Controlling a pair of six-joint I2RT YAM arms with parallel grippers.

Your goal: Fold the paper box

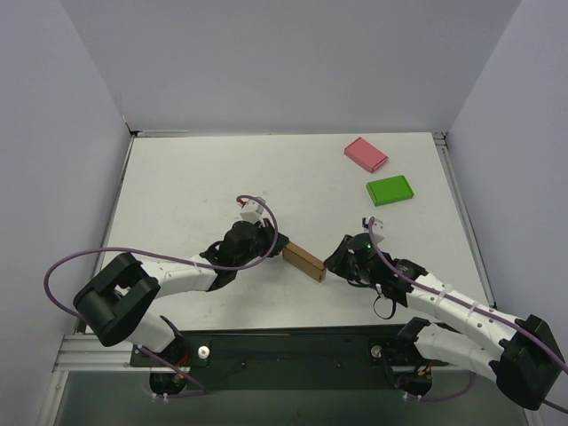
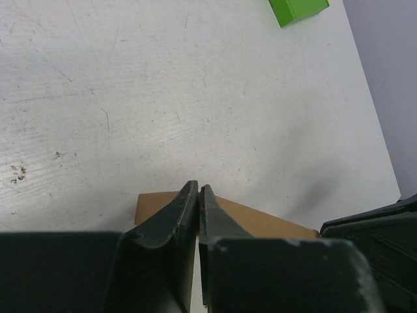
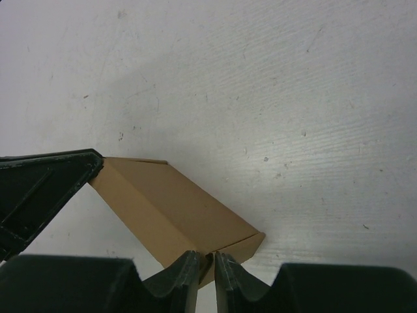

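Left claw point(image 2: 198, 189) and right claw point(image 3: 207, 257), both nearly closed, sit at opposite ends of the raised brown cardboard box point(image 3: 176, 202), likely bracing it; grip unclear tbh.

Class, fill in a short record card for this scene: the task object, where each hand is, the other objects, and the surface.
task object: paper box, brown, raised, rectangular, between the two hands
left hand: at the box's end nearer the left arm, fingers almost together; grip unclear
right hand: at the box's opposite end, fingers almost together; grip unclear
other objects: pink box and green box, far right, apart from each other
surface: white table
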